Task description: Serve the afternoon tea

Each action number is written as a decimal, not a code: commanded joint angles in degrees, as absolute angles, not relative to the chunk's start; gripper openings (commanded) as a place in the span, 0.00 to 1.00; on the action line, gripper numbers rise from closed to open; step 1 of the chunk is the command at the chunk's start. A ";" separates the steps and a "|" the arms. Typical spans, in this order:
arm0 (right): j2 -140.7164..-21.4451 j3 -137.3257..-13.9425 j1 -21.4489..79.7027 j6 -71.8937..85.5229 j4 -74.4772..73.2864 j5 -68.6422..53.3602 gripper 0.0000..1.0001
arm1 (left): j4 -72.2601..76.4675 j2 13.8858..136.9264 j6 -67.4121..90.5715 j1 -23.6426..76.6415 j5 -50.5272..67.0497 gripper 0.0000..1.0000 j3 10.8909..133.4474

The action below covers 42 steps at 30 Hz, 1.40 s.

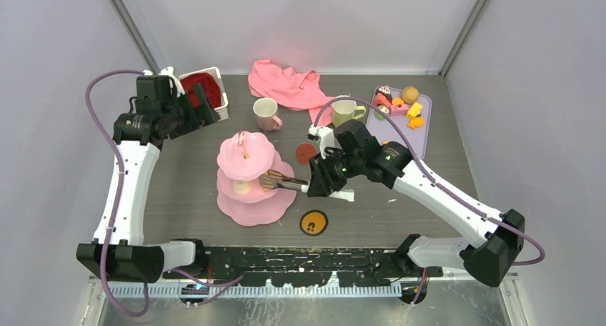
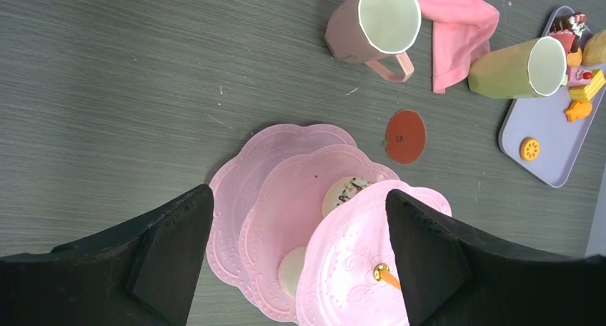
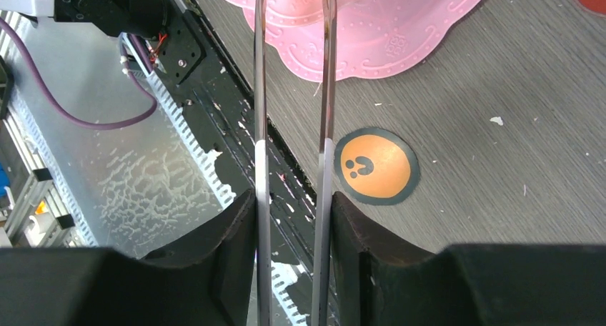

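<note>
Your right gripper is clenched partway on metal tongs. Their tips pinch an orange toy pastry at the right side of the pink cake stand, about level with its middle tier. To do this well, carry the pastry inside the scalloped rim, lower it flat, then ease the squeeze slowly. Your left gripper hangs wide and empty near the white basket. The pink mug and yellow-green mug sit behind the stand

Extras on the grey wood-grain table
Crumpled pink cloth and white basket at back; lilac rectangular tray right; red round coaster, orange round coaster, metal tongs.
</note>
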<state>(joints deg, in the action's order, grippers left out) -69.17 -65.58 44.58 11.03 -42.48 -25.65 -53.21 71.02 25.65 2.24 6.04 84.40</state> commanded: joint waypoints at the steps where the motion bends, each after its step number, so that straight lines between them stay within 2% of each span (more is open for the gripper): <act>1: -68.39 -66.43 44.93 10.89 -38.41 -25.51 0.46 | -52.43 70.05 25.93 2.02 5.96 0.90 86.79; 6: -67.84 -66.46 44.92 10.84 -38.41 -25.24 0.55 | -52.30 70.29 25.98 2.02 6.15 0.90 86.84; 9: -67.60 -66.52 44.98 10.75 -38.39 -24.70 0.56 | -52.21 70.31 26.02 2.02 6.24 0.90 86.92; 16: -63.42 -68.47 44.95 9.98 -41.58 -16.51 0.47 | -52.14 70.22 26.01 2.02 6.31 0.90 86.77; 21: -59.63 -70.76 43.62 8.94 -47.56 -7.03 0.32 | -51.70 70.53 25.84 2.04 6.35 0.90 87.24; 25: -57.51 -73.56 42.39 9.46 -55.28 1.61 0.16 | -50.68 70.34 26.04 2.04 7.00 0.90 86.94; 30: -52.86 -75.06 41.67 12.36 -58.74 14.23 0.07 | -49.03 71.08 27.12 2.02 9.58 0.90 86.09; 34: -52.93 -74.63 39.56 15.42 -58.75 22.76 0.03 | -47.86 70.78 27.93 2.00 11.41 0.89 85.08; 37: -53.94 -72.70 33.80 15.12 -55.82 22.53 0.03 | -47.55 70.20 28.17 2.02 12.47 0.89 84.18; 42: -56.59 -70.44 20.93 12.10 -48.08 12.17 0.03 | -48.56 68.90 27.36 2.02 11.96 0.89 83.20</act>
